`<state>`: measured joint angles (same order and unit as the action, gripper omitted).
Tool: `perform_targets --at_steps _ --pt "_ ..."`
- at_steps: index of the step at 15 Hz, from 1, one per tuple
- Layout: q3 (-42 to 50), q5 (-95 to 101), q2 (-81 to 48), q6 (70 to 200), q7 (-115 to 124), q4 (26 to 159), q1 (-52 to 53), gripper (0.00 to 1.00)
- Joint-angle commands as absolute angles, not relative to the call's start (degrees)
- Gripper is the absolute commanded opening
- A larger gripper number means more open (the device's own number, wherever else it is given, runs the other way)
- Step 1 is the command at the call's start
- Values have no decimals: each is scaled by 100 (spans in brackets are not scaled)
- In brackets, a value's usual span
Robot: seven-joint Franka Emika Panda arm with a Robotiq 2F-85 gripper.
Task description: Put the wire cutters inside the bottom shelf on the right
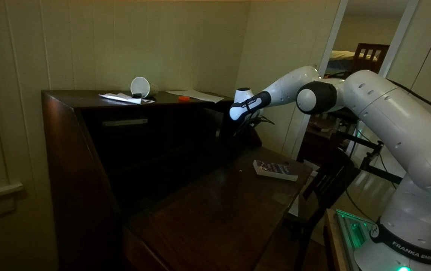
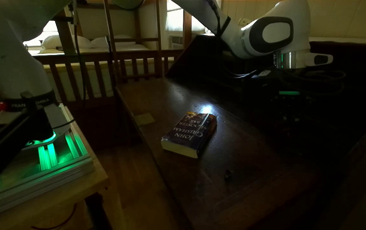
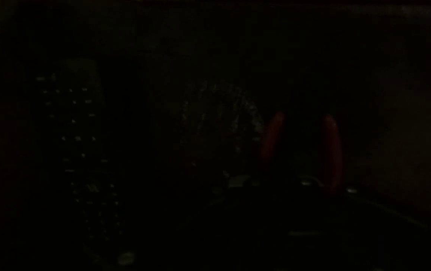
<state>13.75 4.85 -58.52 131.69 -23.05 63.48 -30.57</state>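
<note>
In this gloom I can't tell whether those fingers grasp the red-handled wire cutters, so I'd go slowly, clear of that remote.

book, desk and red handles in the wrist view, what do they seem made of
Book: likely paper, given the pale page edges, with a printed cover, possibly glossy. Desk: probably varnished dark wood; the brown top throws back a bright glare. Red handles: perhaps plastic or rubber, going by their even colour; too dark to judge finish.
</note>
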Motion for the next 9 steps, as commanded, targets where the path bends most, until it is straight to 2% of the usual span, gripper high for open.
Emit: perform_targets --at_steps 1,2,7,9 --pt "1346 588 -5960 13229 -2682 6169 -3077 36" --pt "1357 587 -5911 13280 -2725 6241 -3048 37" --pt "1751 647 -5261 13776 -2212 6977 -2673 70" --pt "2129 624 -4723 13464 -1453 7516 -2351 85"
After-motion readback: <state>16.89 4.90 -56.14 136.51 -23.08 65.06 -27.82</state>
